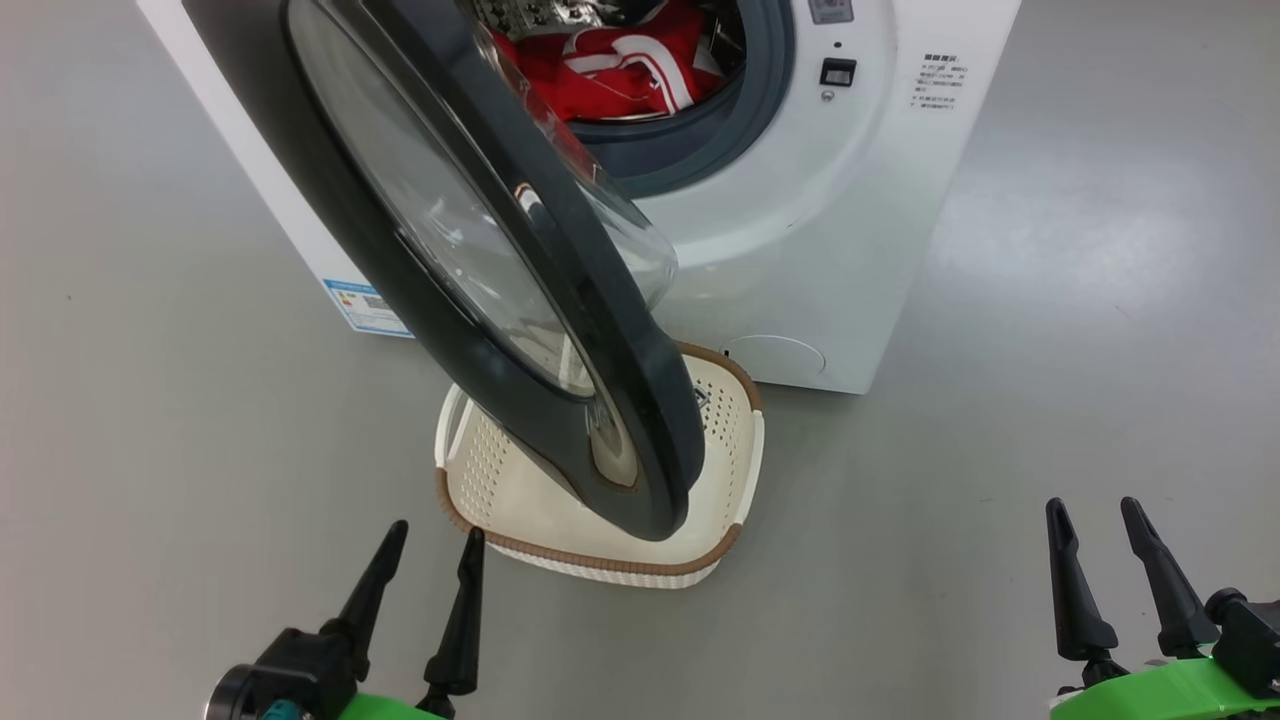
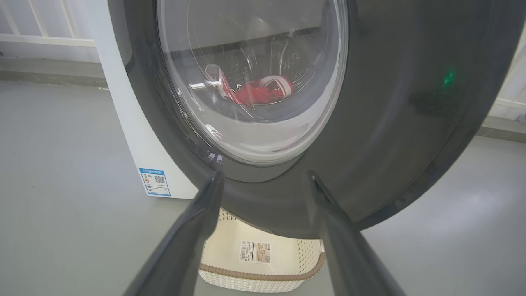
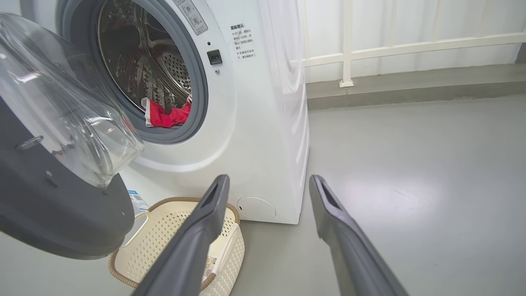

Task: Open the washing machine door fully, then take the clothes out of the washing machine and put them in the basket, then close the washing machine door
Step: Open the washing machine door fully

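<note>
On the grey floor (image 1: 150, 400), at the far side, stands the white washing machine (image 1: 830, 230). The washing machine door (image 1: 650, 420) is swung part-way out toward the near left, and its glass bowl (image 1: 625, 235) faces the drum (image 3: 139, 61). The clothes (image 1: 620, 75), red with white stripes, lie low in the drum against the grey rubber ring (image 1: 700, 140). The basket (image 1: 600, 566) sits on the floor just in front of the machine, under the door's lower edge, with a paper label (image 2: 254, 251) inside. The left hand (image 1: 437, 530) hovers near the basket, fingers spread, touching nothing. The right hand (image 1: 1092, 505) is well to the right, also spread and holding nothing.
</note>
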Available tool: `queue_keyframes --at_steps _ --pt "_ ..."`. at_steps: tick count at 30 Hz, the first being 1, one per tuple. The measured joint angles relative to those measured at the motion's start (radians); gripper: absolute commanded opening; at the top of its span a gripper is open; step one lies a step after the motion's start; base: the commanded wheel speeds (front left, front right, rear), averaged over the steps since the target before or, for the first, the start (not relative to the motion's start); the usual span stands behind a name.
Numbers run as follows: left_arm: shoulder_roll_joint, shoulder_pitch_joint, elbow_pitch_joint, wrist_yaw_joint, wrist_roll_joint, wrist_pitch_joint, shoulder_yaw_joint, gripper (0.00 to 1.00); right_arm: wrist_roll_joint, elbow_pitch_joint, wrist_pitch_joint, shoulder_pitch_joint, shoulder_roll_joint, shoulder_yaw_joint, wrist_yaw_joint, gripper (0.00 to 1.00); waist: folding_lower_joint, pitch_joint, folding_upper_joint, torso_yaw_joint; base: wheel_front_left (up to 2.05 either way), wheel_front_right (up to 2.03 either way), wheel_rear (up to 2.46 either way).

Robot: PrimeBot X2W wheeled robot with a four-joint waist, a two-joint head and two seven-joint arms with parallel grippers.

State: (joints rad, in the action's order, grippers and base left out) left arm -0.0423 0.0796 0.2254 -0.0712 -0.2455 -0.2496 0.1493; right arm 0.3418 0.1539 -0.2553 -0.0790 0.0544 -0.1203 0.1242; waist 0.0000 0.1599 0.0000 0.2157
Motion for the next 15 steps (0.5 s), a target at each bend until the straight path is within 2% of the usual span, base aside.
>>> queue_keyframes --at_steps 4,5,6,7,8,15 --pt "0.000 0.000 0.000 0.000 0.000 0.000 0.001 1.00 0.016 0.000 0.000 0.001 -0.001 0.010 0.000 1.00 0.0000 -0.003 0.0000 0.002 0.00 0.00 0.00" --pt "0.000 0.000 0.000 0.000 0.000 0.000 0.002 1.00 0.024 0.000 0.000 0.001 0.000 0.017 0.000 0.94 0.0000 -0.004 0.0000 0.003 0.00 0.00 0.00" --pt "0.000 -0.001 0.000 0.000 0.000 0.000 0.003 1.00 0.033 0.000 0.000 0.002 0.000 0.031 0.000 0.47 0.0000 -0.004 0.0000 0.003 0.00 0.00 0.00" --pt "0.000 -0.001 0.000 0.000 0.000 0.000 0.004 1.00 0.042 0.001 0.000 0.004 0.000 0.043 0.000 0.20 0.0000 -0.004 0.0000 0.004 0.00 0.00 0.00" --pt "0.000 -0.002 0.000 0.000 0.000 0.000 0.005 1.00 0.049 0.002 0.000 0.007 0.001 0.057 0.000 0.00 0.0000 -0.004 0.0000 0.005 0.00 0.00 0.00" --pt "0.000 -0.003 0.000 0.000 0.000 0.000 0.020 1.00 0.157 0.026 0.000 0.141 0.021 0.166 0.000 0.00 0.0000 -0.001 0.0000 0.021 0.00 0.00 0.00"
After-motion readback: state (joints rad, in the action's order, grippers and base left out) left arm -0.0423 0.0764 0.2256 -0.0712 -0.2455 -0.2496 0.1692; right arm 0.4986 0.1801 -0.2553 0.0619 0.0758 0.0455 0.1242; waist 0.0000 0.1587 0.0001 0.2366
